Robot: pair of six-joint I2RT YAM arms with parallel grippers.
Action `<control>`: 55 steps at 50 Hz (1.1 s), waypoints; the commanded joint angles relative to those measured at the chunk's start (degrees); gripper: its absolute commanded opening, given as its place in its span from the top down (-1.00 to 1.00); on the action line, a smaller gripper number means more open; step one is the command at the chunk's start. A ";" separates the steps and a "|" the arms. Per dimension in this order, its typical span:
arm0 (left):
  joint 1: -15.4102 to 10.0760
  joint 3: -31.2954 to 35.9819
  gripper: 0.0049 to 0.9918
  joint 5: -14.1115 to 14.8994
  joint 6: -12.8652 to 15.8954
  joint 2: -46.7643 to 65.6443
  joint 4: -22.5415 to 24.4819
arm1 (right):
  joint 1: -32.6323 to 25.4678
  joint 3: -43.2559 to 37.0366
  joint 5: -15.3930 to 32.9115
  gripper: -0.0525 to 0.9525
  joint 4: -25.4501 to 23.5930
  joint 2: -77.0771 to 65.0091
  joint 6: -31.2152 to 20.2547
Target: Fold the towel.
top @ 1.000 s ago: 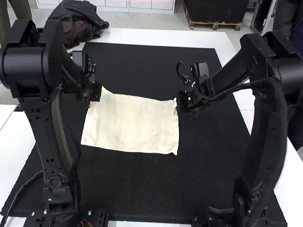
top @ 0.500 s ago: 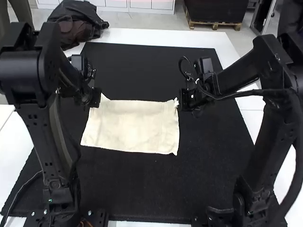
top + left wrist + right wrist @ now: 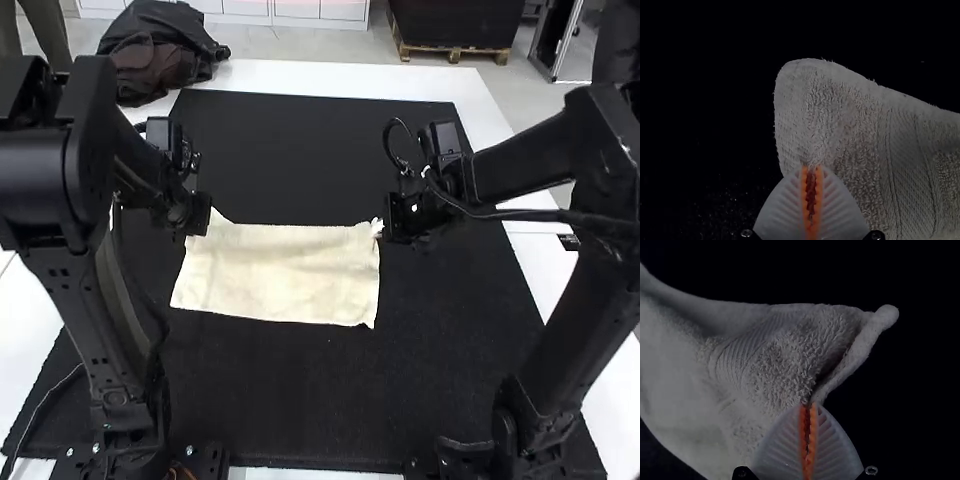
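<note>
While the cream rectangular terry towel lay spread on the black mat, the left white-fingered gripper clenched near its ten-o'clock corner, the right one pinching near two o'clock, both black arms bent.

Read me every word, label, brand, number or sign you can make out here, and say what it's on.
No text that can be read.
Cream terry towel: no lettering visible.
Black mat: no lettering visible.
White-and-orange left gripper and right gripper: none legible.
Black right arm: small pale marks, too small to tell whether they are lettering.
</note>
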 commanded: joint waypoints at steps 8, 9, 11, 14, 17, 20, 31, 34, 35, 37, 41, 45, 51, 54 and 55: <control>0.21 -0.83 0.96 -0.03 0.09 -4.62 -1.94 | -0.44 -2.78 -1.20 0.94 -2.17 -5.91 0.72; 0.12 -0.92 0.96 -0.03 0.09 -4.79 -2.38 | -0.44 -3.13 -1.29 0.94 -2.44 -6.17 0.72; 0.12 -1.18 0.96 -0.03 0.09 -5.32 -2.82 | -0.35 -3.57 -1.64 0.94 -3.05 -6.79 0.72; 0.21 -1.80 0.96 -0.03 0.09 -6.20 -3.35 | -0.35 -4.28 -1.82 0.94 -3.32 -7.58 0.72; 0.12 -2.33 0.96 -0.03 0.18 -7.25 -4.05 | -0.35 -4.89 -1.91 0.94 -3.58 -8.37 0.72; -0.06 -3.03 0.96 -0.03 0.09 -7.96 -4.58 | -0.35 -5.60 -1.91 0.94 -4.11 -9.07 0.63; -0.06 -6.28 0.96 -0.12 0.18 -10.86 -5.55 | -0.35 -8.76 -2.17 0.94 -4.55 -10.66 0.37; -0.06 -6.98 0.96 -0.12 0.18 -11.56 -5.55 | -0.35 -9.55 -2.17 0.94 -4.55 -10.74 0.02; -0.06 -7.16 0.96 -0.12 0.18 -12.00 -5.63 | -0.35 -9.81 -2.17 0.94 -4.55 -10.66 -0.07; -0.06 -7.42 0.96 -0.12 0.18 -12.62 -5.81 | -0.35 -10.25 -2.26 0.94 -4.55 -10.74 -0.16; 0.12 -7.86 0.96 -0.12 0.26 -14.02 -6.69 | -0.35 -11.13 -2.26 0.94 -4.46 -10.66 -0.25; 0.21 -8.57 0.96 -0.21 0.35 -15.52 -7.66 | -0.26 -11.84 -2.17 0.94 -4.19 -10.74 -0.25; 0.21 -10.06 0.96 -0.21 0.79 -17.54 -8.45 | -0.17 -12.45 -2.17 0.94 -4.11 -10.66 -0.25; 0.21 -10.59 0.96 -0.21 0.88 -18.33 -8.97 | -0.09 -12.71 -2.17 0.94 -4.02 -10.66 -0.34; 0.30 -10.76 0.96 -0.21 0.88 -18.59 -9.24 | -0.09 -12.89 -2.08 0.94 -4.02 -10.66 -0.34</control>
